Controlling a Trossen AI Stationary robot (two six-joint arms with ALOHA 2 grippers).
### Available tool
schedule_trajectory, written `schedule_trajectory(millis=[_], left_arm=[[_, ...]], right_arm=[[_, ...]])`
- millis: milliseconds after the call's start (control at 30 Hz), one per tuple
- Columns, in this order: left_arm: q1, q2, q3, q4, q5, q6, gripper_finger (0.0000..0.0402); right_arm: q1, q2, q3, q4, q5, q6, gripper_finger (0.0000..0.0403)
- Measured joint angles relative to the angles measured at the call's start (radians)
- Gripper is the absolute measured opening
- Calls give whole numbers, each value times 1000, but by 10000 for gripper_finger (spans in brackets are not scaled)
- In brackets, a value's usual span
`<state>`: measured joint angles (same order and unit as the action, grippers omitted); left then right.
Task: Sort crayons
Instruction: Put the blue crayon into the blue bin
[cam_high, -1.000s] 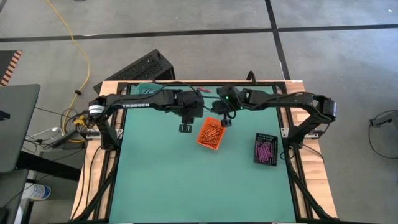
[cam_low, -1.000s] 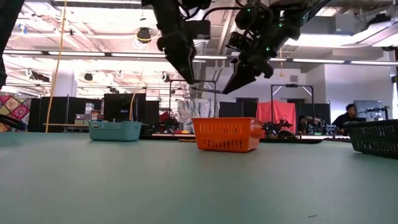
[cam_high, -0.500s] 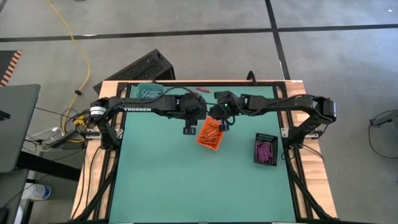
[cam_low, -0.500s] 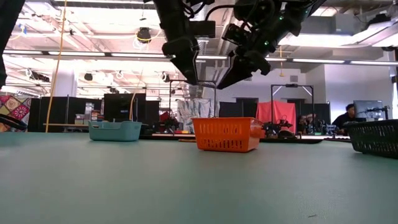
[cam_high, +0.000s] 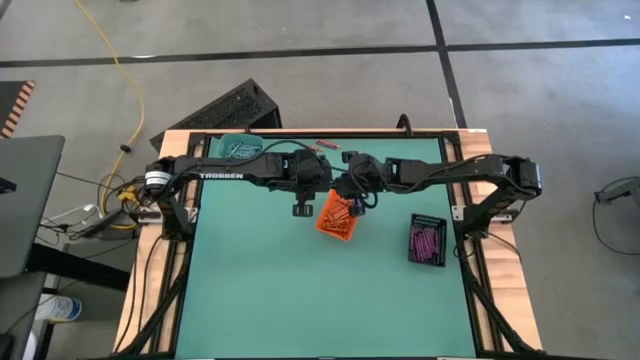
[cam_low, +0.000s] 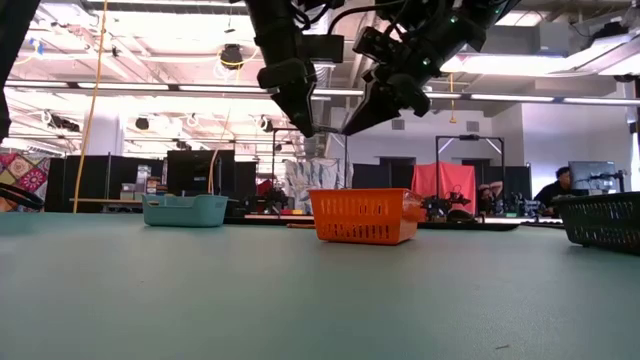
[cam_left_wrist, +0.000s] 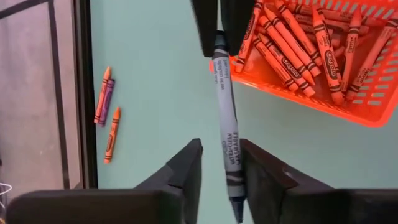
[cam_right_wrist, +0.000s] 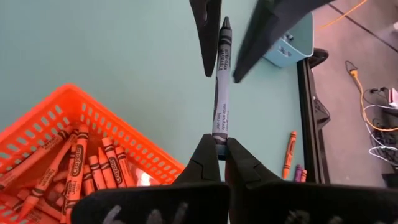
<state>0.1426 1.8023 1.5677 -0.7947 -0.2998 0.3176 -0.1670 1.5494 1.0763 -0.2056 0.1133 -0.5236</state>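
while both arms meet over the middle of the green table (cam_high: 270, 290), a blue-grey crayon (cam_right_wrist: 220, 87) is stretched between the two grippers in the air. the right gripper (cam_right_wrist: 217, 149) is clamped shut on one end of it. the left gripper (cam_left_wrist: 219, 163) has its fingers on either side of the other end, partly open; whether they touch the crayon i cannot tell. this happens just above the edge of the orange basket (cam_high: 337, 217), which is full of orange-red crayons (cam_left_wrist: 298, 37). a black basket (cam_high: 427, 240) with purple-pink crayons (cam_high: 425, 241) sits well apart on the right-arm side, and a teal tray (cam_low: 185, 209) stands near the far edge on the left-arm side. three loose crayons (cam_left_wrist: 107, 112), two orange and one purple, lie near the table's edge.
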Motion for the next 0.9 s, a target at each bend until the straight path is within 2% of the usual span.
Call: schedule_trajectory(millis=[233, 433, 667, 900], left_arm=[[-17, 0, 0, -4, -5, 39, 15], [-25, 0, 0, -4, -27, 69, 9], [2, 0, 0, -30, -22, 74, 7], [62, 0, 0, -113, -38, 97, 7]], right_arm=[[10, 0, 1, -7, 19, 4, 1], [10, 0, 2, -15, 19, 21, 19], [9, 0, 2, -39, 22, 58, 89], [-14, 0, 2, -149, 51, 137, 180]])
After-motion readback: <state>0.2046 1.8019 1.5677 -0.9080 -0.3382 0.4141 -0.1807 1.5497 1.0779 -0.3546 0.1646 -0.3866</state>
